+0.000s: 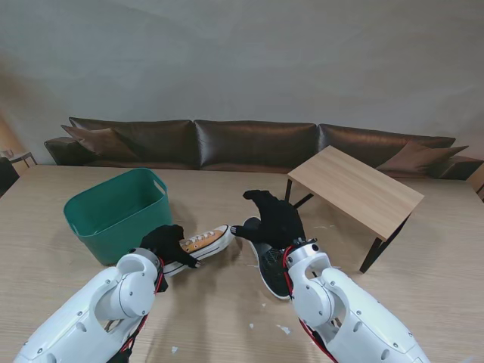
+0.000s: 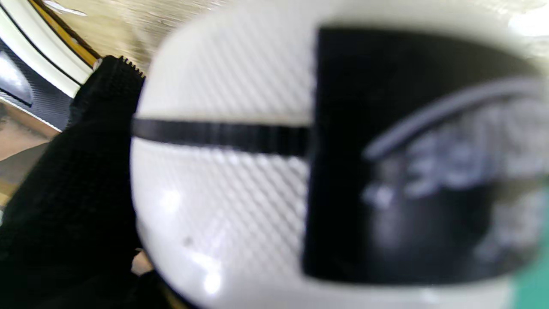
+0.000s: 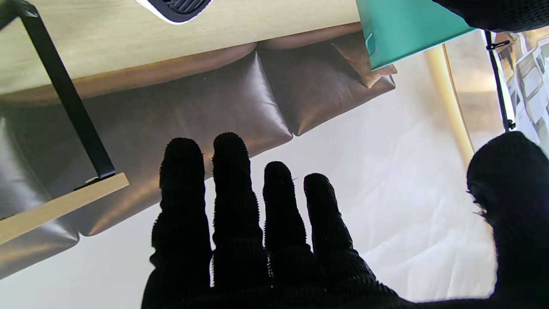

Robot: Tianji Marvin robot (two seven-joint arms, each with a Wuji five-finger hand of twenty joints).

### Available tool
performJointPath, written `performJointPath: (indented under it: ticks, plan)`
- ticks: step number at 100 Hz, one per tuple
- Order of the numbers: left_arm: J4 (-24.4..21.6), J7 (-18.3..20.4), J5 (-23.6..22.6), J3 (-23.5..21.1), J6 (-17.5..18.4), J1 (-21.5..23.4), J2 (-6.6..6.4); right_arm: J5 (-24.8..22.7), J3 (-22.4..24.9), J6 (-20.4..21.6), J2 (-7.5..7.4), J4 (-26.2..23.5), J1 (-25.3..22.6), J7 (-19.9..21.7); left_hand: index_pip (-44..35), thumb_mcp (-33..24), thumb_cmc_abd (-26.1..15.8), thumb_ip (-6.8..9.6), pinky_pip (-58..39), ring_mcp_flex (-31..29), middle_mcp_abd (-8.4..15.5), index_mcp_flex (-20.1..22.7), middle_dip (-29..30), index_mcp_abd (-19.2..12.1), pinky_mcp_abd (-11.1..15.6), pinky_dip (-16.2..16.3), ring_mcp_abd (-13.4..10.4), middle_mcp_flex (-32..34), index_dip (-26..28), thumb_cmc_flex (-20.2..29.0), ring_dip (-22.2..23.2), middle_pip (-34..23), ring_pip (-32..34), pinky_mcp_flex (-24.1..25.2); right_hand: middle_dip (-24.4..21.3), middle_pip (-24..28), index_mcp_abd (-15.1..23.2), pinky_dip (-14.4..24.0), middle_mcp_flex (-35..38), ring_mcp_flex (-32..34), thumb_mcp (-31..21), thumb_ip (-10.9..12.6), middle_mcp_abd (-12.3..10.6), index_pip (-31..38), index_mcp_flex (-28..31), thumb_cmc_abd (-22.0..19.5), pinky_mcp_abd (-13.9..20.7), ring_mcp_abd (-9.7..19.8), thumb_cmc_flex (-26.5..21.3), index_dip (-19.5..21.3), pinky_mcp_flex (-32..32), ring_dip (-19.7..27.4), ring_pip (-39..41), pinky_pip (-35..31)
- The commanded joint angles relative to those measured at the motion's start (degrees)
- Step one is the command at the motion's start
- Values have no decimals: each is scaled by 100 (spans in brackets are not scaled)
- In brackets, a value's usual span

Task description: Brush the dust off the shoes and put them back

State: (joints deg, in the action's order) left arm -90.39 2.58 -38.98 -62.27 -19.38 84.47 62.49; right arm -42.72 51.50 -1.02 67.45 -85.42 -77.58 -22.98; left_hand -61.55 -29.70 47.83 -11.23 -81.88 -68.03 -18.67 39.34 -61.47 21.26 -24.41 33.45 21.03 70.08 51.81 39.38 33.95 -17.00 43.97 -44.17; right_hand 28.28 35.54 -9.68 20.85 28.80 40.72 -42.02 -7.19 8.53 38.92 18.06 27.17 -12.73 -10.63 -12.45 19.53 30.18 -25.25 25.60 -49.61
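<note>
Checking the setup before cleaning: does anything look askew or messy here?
The tan shoe is tipped, held by the left hand; the black shoe lies under the open right hand. White specks dot the table nearer to me.

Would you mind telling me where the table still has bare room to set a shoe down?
Bare wood lies on the far right, beyond the small side table, and along the far edge between the green basket and the sofa. The middle is crowded: the left hand grips the tan sneaker, the right hand hovers open over the black shoe.
</note>
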Motion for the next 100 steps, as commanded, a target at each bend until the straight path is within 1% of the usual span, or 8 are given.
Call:
performJointPath:
  ticks: [1,28,42,63,70,77,85,100]
  plan:
    - [28,-43,-96,45,-62,-84,86,34,6,-5,26,35,-31,78,-980,-1753,-350,172,-417,-490,561,642,-111,-561,833,123,-1347,340,226,2109,239,-286,1512,-440,-28,-64,56,125,73,136,-104,97,110,-37,59,-30,-92,-55,5,118,-1628,-2,32,135]
    - [373,-82,-434,648,-459,-443,85,167,33,-7,63,113,-50,14,-990,-1792,-374,109,-453,-479,577,557,-83,-540,640,157,-1322,307,208,2046,240,-273,1581,-375,-8,-75,42,140,126,152,-315,49,112,-52,109,-15,-103,-69,81,165,-1619,-16,34,143]
    - [422,118,-479,924,-786,-586,59,217,55,-11,79,143,-50,-20,-785,-1721,-465,62,-505,-432,509,361,38,-560,273,267,-967,158,-55,1875,235,-123,1343,-3,-3,-80,33,146,136,157,-351,39,113,-57,118,-14,-109,-68,91,180,-1617,-21,37,145]
    - [287,524,-343,1070,-1096,-654,-1,281,81,-19,94,181,-38,-34,423,-1161,-673,83,-379,-123,99,86,1274,-433,-3,634,-431,-791,-596,1431,734,-227,425,767,2,-84,3,153,153,163,-393,32,121,-65,123,2,-113,-86,78,198,-1624,-28,40,156]
    - [246,578,-319,1060,-1129,-639,-11,294,87,-15,96,187,-41,-37,1218,-1286,-785,63,-280,67,17,128,2247,-356,-47,695,-316,-1012,-804,1079,748,-332,265,949,4,-86,7,158,151,164,-411,28,126,-68,123,6,-119,-96,82,204,-1620,-30,43,157]
    - [195,609,-199,1046,-1210,-620,-6,298,90,-17,97,194,-43,-40,1836,-1491,-910,105,-163,249,-82,213,2397,-232,-117,729,-156,-1141,-891,712,706,-245,103,1131,6,-86,4,162,150,170,-427,27,126,-71,123,17,-122,-87,73,209,-1618,-33,45,159]
    - [147,623,-92,1017,-1246,-592,1,317,93,-17,101,195,-51,-42,2704,-1786,-1104,422,42,473,-197,297,2578,-92,-221,745,25,-1280,-1245,279,591,-89,-149,1334,6,-88,8,168,150,159,-440,24,122,-76,120,22,-131,-90,76,213,-1613,-32,39,159]
    - [45,688,-2,944,-1260,-522,-10,326,96,-7,102,198,-55,-41,3763,-1549,-1196,424,420,897,-350,302,2874,-10,-328,728,249,-1542,-1870,96,426,184,-554,1705,7,-92,9,179,150,165,-461,19,128,-80,124,33,-132,-94,81,221,-1614,-34,41,160]
